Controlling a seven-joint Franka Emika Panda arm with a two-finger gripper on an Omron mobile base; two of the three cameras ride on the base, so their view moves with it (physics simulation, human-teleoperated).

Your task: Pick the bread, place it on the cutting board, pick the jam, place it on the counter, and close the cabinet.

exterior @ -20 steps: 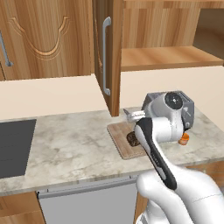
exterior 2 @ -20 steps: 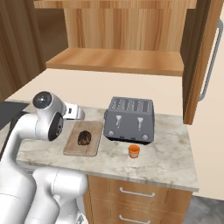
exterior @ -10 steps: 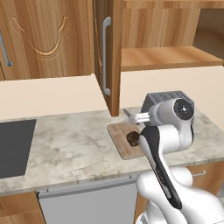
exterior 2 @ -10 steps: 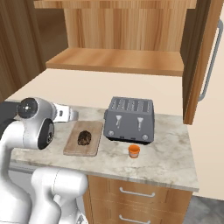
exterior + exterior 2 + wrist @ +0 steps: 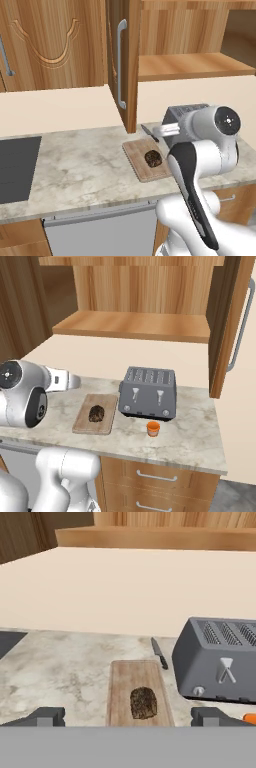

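Bread on cutting board, jam on counter before toaster, gripper spread wide and empty (cabinet door ajar): push the door's outer face steadily, clearing the toaster.

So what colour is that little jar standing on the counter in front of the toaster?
Orange: the small cylindrical orange jar shows best in the right base view.

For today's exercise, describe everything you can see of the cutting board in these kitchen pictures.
The cutting board is a flat, rectangular slab of light-brown wood with visible grain. It lies flat on the marbled counter, just left of the grey toaster. The dark, lumpy bread sits on it; a knife lies just beyond its far end.
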